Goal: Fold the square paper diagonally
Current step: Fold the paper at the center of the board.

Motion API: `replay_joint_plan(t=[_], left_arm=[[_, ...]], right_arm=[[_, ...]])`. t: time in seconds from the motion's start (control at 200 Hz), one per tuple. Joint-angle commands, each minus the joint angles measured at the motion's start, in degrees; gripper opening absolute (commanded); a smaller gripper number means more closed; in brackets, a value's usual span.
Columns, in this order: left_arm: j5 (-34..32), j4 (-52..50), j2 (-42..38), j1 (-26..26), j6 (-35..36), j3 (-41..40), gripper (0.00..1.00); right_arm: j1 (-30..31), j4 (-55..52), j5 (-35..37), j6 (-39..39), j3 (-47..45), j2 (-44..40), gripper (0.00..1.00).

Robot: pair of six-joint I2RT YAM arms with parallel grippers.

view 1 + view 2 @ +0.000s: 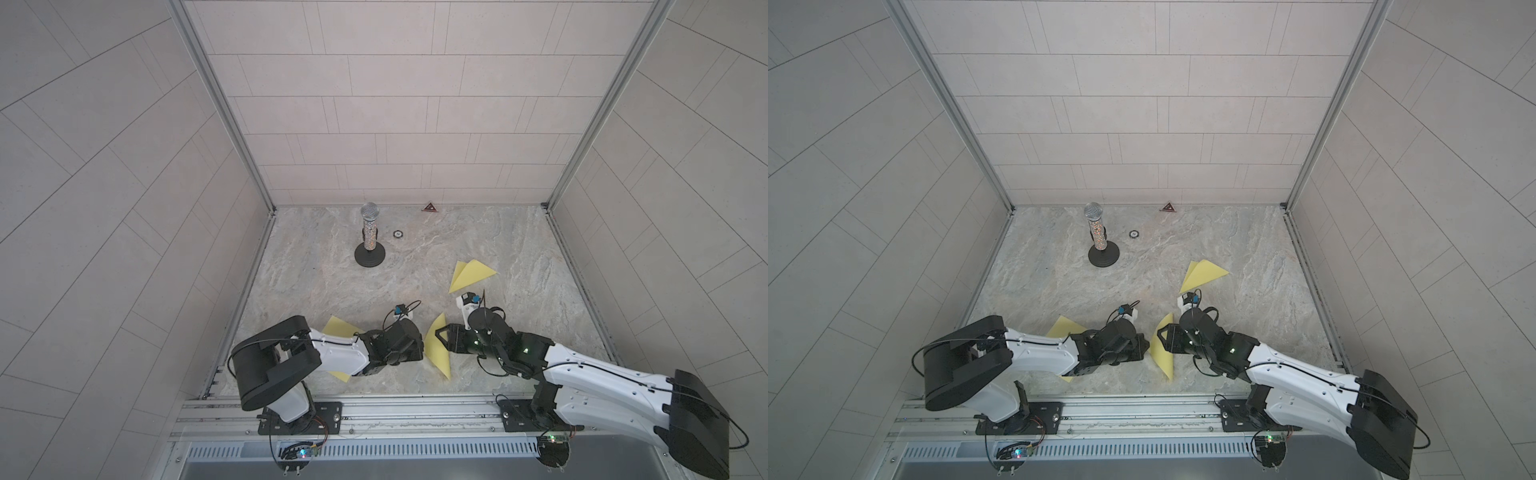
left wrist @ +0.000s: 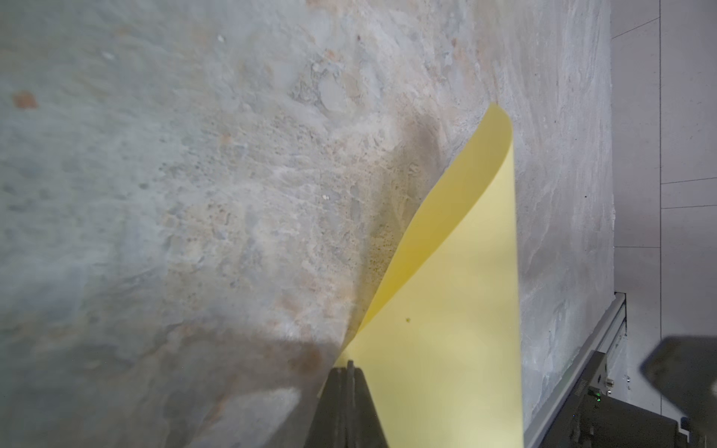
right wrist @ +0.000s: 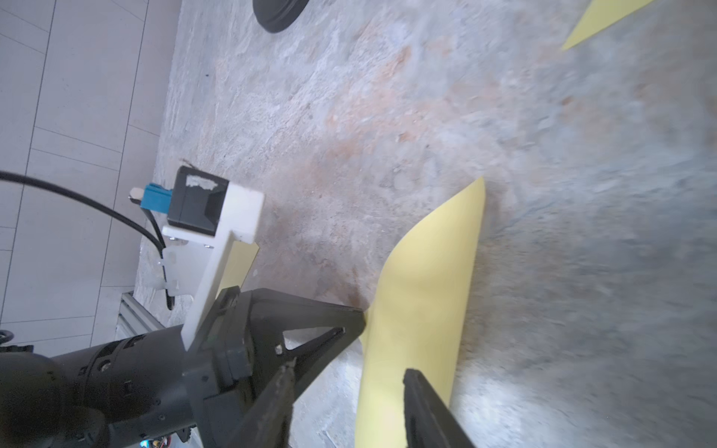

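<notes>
The square paper (image 1: 437,351) is yellow and lies bent over on itself near the front of the table in both top views (image 1: 1163,353). My left gripper (image 2: 349,364) is shut on one edge of it, and the sheet (image 2: 446,310) curls up and away from the jaws. The left gripper (image 1: 422,348) reaches in from the left. My right gripper (image 3: 349,374) is open, and the paper (image 3: 426,291) runs between its two dark fingers (image 3: 413,382). It comes in from the right in both top views (image 1: 438,338).
A second yellow sheet (image 1: 338,328) lies under the left arm. A folded yellow triangle (image 1: 469,274) sits further back on the right. A microphone on a round black stand (image 1: 369,235), a small round disc (image 1: 397,234) and a red triangle (image 1: 429,207) stand near the back wall.
</notes>
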Motion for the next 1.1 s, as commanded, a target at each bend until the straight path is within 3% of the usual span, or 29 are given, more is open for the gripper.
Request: replay_joint_plan(t=[0.0, 0.135, 0.3, 0.61, 0.891, 1.096], left_arm=[[-1.30, -9.65, 3.14, -0.33, 0.40, -1.27, 0.00], [-1.65, -10.27, 3.30, -0.49, 0.53, -0.87, 0.00], [-1.85, -10.84, 3.52, -0.68, 0.62, -0.49, 0.00], [-2.12, -11.96, 3.85, -0.88, 0.87, 0.30, 0.00], [-2.55, -12.43, 3.61, -0.99, 0.79, 0.14, 0.00], [-2.55, -12.51, 3.75, -1.01, 0.79, 0.19, 0.00]], right_arm=[[-5.08, -9.60, -2.20, -3.67, -3.13, -3.52, 0.59], [-12.35, -5.74, -14.40, -6.50, -6.39, -3.40, 0.65], [-13.83, 3.27, -21.15, -5.68, -8.12, -1.37, 0.69], [-13.91, 17.69, -24.42, -2.93, -9.00, 11.02, 0.73], [-14.06, 24.37, -26.30, -2.71, -8.25, 21.08, 0.69], [-14.37, 27.38, -26.88, -3.73, -7.42, 24.44, 0.58]])
